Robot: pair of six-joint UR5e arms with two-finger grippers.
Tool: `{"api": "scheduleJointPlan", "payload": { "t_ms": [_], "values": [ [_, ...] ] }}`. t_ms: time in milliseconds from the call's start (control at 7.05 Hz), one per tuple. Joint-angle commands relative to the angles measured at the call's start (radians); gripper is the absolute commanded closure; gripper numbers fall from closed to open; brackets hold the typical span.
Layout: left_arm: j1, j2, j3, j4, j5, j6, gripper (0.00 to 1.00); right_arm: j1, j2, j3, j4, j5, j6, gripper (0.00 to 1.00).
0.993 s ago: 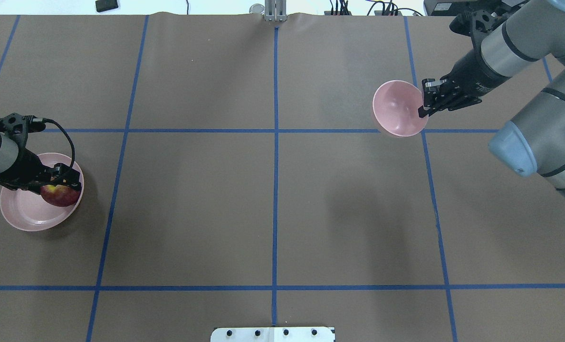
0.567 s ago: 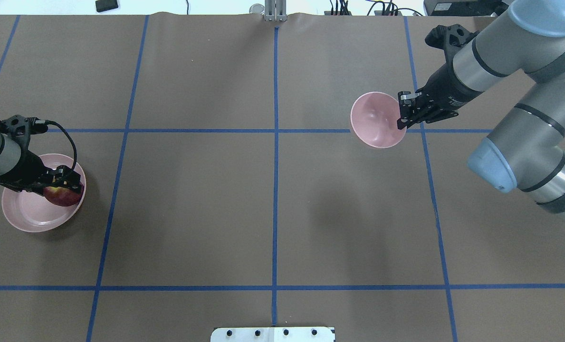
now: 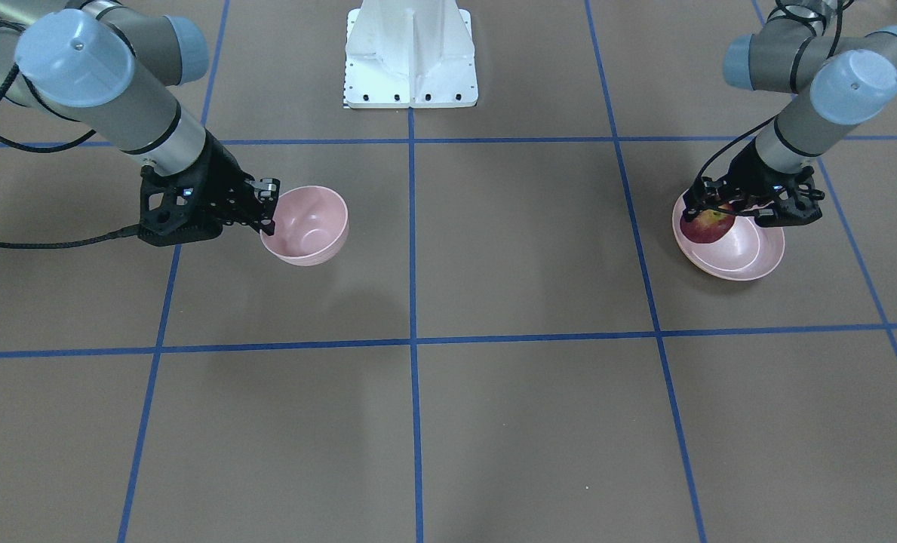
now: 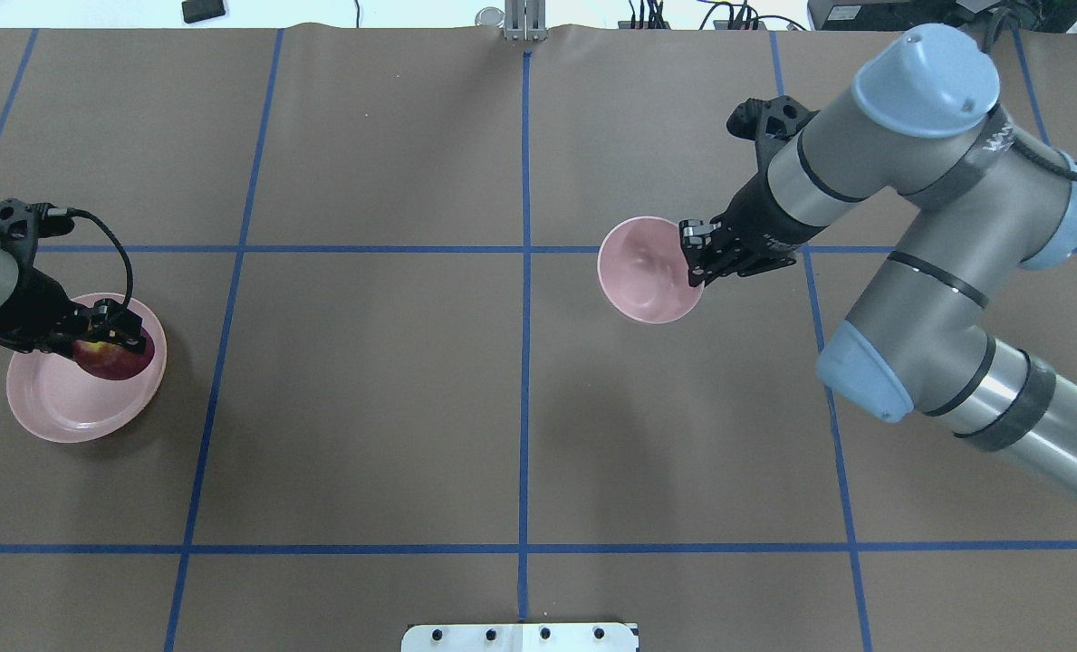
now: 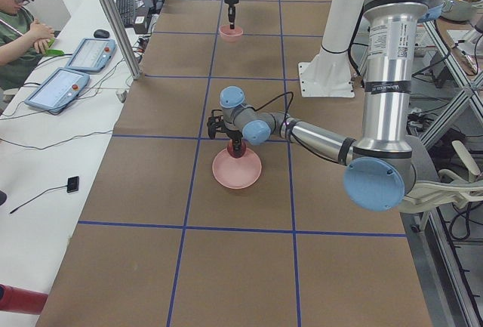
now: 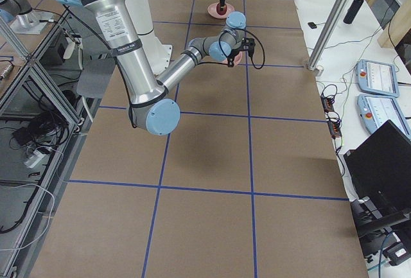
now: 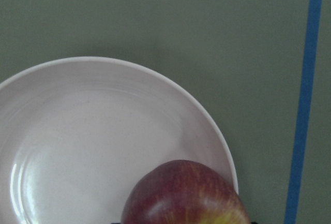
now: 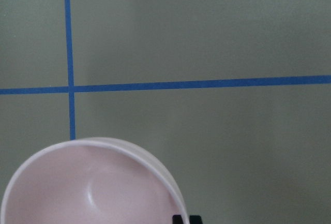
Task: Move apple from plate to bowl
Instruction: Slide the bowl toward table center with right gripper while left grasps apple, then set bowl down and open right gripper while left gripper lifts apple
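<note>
Apple (image 4: 114,362): located at the end of the worktop (image 4: 366,407) on my left side, over the plate (image 4: 53,418). It sits at the plate's edge nearest the middle of the worktop; the left wrist view shows the apple (image 7: 186,195) overlapping the plate's (image 7: 77,131) rim. Red skin with a yellow patch is visible. Whether the apple rests on the plate or is just clear of it, I cannot tell.

Left hand (image 4: 110,344): closed around the apple from above, one finger on either side, pinching it. The front-facing view confirms this grip, with the left hand (image 3: 714,211) directly over the apple (image 3: 708,228) and the plate (image 3: 754,264) beneath.

Bowl (image 4: 642,272): held by my right hand (image 4: 694,265), which pinches the bowl's rim on the side nearest my right arm. The bowl is clear of the worktop; its shadow falls separately on the surface. It is tilted, and nothing shows inside it. It hangs just to the right of the central blue tape line (image 4: 524,407), well apart from the plate and the apple. The front-facing view agrees: right hand (image 3: 267,215) on the rim, bowl (image 3: 308,222) raised. The right wrist view shows the bowl's (image 8: 88,188) rim and pale interior.

Task status: apple not yet in the bowl.
</note>
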Motion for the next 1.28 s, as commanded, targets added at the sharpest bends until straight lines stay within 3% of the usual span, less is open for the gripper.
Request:
{"api": "scheduleJointPlan", "payload": {
  "t_ms": [0,425,851,1134],
  "values": [
    [-0.029,-0.044,-0.130,0.215,-0.010,0.007,1.00,-0.105,0.056,-0.043,-0.002,-0.095,0.022,1.00],
    [-0.032,-0.126,-0.160,0.315,-0.012,0.004,1.00,-0.124,0.276,-0.315,0.006,-0.117,0.020,1.00],
    [-0.031,-0.130,-0.160,0.314,-0.015,0.001,1.00,-0.124,0.358,-0.454,0.015,-0.157,0.013,1.00],
    [-0.031,-0.130,-0.159,0.314,-0.015,-0.001,1.00,-0.127,0.365,-0.518,0.121,-0.165,0.017,1.00]
  ]
}}
